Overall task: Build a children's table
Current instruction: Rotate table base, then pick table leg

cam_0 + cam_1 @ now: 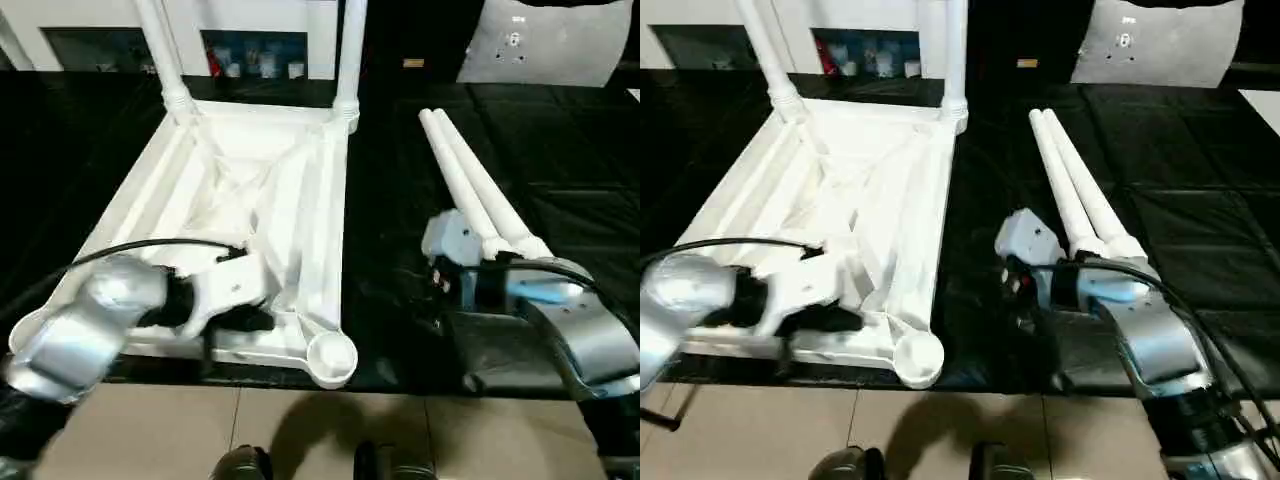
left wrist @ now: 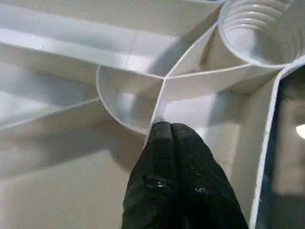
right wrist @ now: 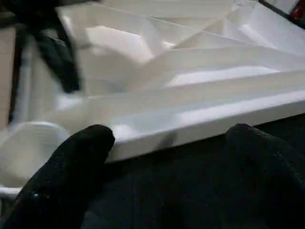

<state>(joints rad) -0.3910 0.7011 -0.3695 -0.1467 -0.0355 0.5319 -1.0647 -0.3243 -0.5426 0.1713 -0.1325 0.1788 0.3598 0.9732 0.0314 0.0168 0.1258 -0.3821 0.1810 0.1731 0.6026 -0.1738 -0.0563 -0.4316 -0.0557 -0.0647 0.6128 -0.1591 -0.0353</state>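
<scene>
The children's table top [image 1: 250, 180] lies upside down on the black surface, ribbed underside up. Two white legs [image 1: 350, 50] stand upright in its far corner sockets. Two more legs [image 1: 470, 180] lie side by side to its right. The near right socket [image 1: 332, 357] is empty. My left gripper [image 2: 171, 129] is shut with nothing in it, and its tips rest at a rib junction close to that threaded socket [image 2: 259, 28]. My right gripper [image 3: 167, 138] is open, low over the black surface and facing the top's right rim [image 3: 200, 119], next to the near ends of the lying legs.
The black surface ends just in front of the table top, with tiled floor [image 1: 300, 430] below. A grey-white panel [image 1: 545, 40] leans at the back right. A shelf with small items [image 1: 250, 60] stands behind the upright legs. A black cable [image 1: 150, 245] runs over my left forearm.
</scene>
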